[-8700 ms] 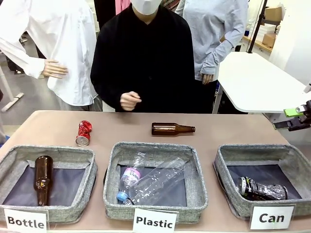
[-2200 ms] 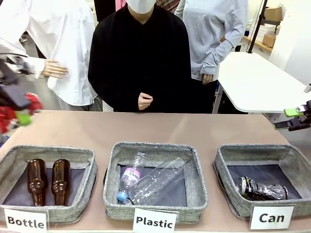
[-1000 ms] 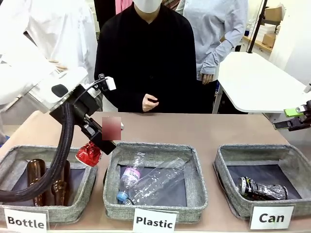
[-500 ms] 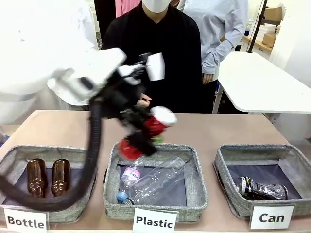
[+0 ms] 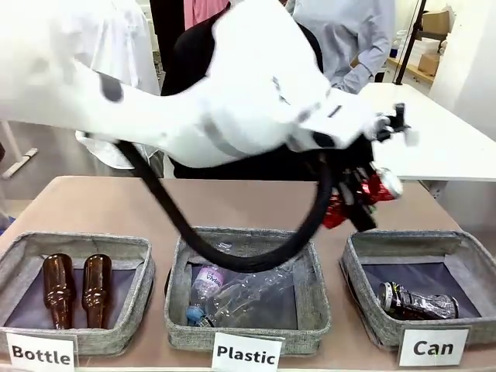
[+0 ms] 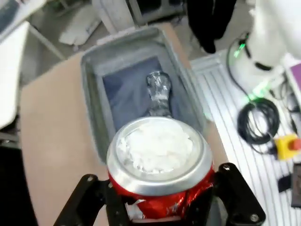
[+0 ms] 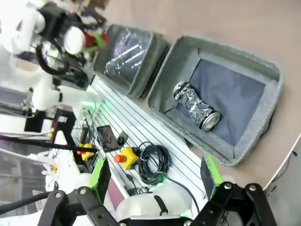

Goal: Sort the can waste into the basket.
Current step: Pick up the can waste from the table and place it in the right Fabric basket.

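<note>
Your bench (image 5: 116, 203) carries three bins, and the left arm (image 5: 232, 101) reaches right across it; the Can bin (image 5: 364, 249) sits at the right end, and that is where you are heading. The left tool (image 5: 358, 195) is pinching the red can (image 5: 372, 190), held in the air just short of the bin's near-left rim and not yet over its dark floor; in the left wrist view the can's silver top (image 6: 159, 147) faces the camera, the bin (image 6: 91, 101) lies ahead, and the dark can (image 6: 159, 92) rests inside it. Carry the can further until it hangs over the middle of the floor, not the rim, or it may catch the fabric wall and roll back onto the bench; lower it a little before you let go, since a dented can will bounce; aim beside the dark can (image 5: 418, 302) rather than on top of it. The right tool (image 7: 155, 188) stands spread and empty, off to the side of the bin; keep it there, out of the left arm's path.
</note>
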`<state>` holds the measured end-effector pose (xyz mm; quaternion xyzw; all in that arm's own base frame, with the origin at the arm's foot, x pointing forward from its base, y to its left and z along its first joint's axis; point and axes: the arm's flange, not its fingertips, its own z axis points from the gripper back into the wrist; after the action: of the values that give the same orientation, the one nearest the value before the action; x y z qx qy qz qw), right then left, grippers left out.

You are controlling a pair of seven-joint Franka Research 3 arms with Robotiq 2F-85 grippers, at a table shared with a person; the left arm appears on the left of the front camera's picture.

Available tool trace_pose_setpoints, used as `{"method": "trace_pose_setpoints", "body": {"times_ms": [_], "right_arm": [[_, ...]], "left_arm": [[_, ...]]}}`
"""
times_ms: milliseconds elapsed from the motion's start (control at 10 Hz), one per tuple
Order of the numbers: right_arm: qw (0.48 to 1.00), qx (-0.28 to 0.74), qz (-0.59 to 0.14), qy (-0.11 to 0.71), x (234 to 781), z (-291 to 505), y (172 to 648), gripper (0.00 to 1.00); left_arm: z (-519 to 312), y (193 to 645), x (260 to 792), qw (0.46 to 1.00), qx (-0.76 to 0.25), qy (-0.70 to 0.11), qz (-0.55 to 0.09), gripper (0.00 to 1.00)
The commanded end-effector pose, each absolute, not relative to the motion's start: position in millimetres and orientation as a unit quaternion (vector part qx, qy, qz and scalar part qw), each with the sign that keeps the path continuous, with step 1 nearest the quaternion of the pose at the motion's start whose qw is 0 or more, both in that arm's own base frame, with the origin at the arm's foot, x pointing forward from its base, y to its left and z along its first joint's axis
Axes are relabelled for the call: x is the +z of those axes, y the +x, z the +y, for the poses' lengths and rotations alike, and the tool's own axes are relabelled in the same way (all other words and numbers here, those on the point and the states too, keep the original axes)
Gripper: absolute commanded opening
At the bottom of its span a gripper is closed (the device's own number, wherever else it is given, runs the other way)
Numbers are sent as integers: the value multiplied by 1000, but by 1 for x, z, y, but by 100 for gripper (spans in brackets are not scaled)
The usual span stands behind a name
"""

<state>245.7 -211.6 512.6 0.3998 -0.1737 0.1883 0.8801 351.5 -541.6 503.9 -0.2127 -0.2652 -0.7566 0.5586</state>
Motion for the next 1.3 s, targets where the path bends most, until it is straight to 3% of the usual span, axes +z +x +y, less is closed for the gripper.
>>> {"method": "trace_pose_setpoints", "body": {"times_ms": [0,200,700,800,900,1000,1200], "right_arm": [[880,200,-163,400,512,-206,247,100],[880,200,-163,400,512,-206,247,100],[880,200,-163,400,512,-206,247,100],[880,200,-163,400,512,-206,247,100],[880,200,-163,400,512,-206,247,100],[880,200,-163,400,512,-206,247,100],[880,200,-163,400,512,-206,247,100]], "left_arm": [[-604,333,484,554,-748,-224,-288,0],[-647,316,463,558,-752,-198,-290,0],[-676,333,445,578,-747,-190,-269,3],[-677,334,443,578,-747,-189,-268,57],[-675,336,443,577,-747,-196,-267,60],[-671,336,446,577,-744,-196,-273,100],[-665,334,448,576,-741,-198,-282,100]]}}
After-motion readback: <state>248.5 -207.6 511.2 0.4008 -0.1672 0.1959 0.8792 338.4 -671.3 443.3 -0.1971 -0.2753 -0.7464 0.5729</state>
